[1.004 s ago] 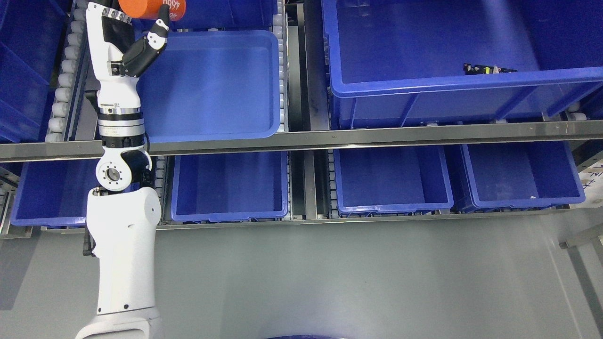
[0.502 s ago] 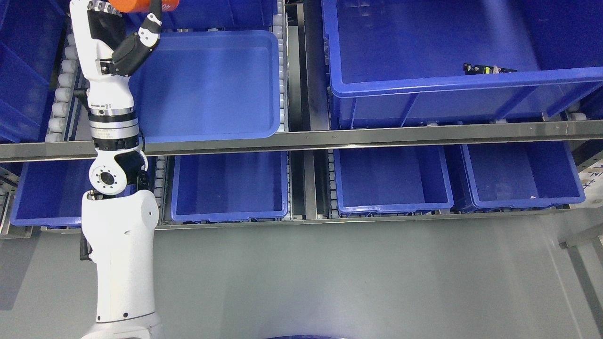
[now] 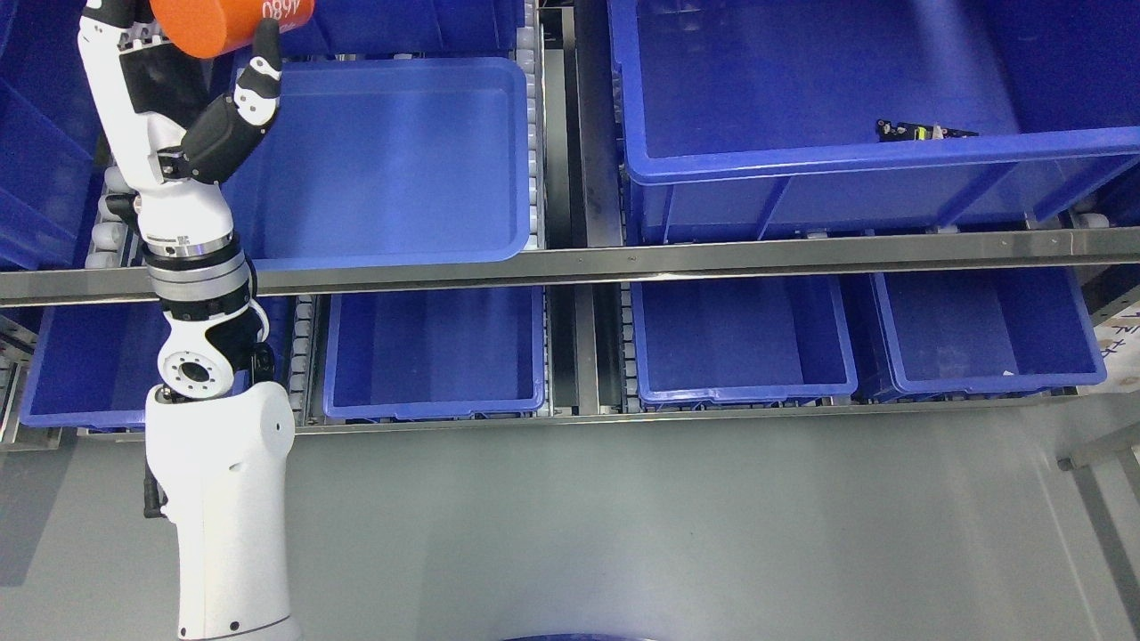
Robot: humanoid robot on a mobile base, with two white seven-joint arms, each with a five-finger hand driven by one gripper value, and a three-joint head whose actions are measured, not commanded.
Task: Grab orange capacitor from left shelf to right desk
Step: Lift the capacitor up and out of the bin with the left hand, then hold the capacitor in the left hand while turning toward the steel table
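Note:
My left hand [image 3: 191, 85] is raised at the top left of the head view, in front of the upper shelf. It is shut on an orange capacitor [image 3: 209, 25], a fat orange cylinder with white digits on its side, partly cut off by the top edge. The thumb [image 3: 260, 78] presses against its lower right side. The capacitor hangs above the left rim of a shallow blue tray [image 3: 392, 160] on the upper shelf. The right arm is out of view.
A metal shelf rail [image 3: 623, 263] runs across the middle. A deep blue bin [image 3: 855, 160] at upper right holds a small black part [image 3: 922, 132]. Several blue bins [image 3: 436, 356] line the lower shelf. Grey floor [image 3: 668, 534] lies below.
My left arm has swung to the left with the capacitor in hand. The capacitor now shows more fully below the top edge.

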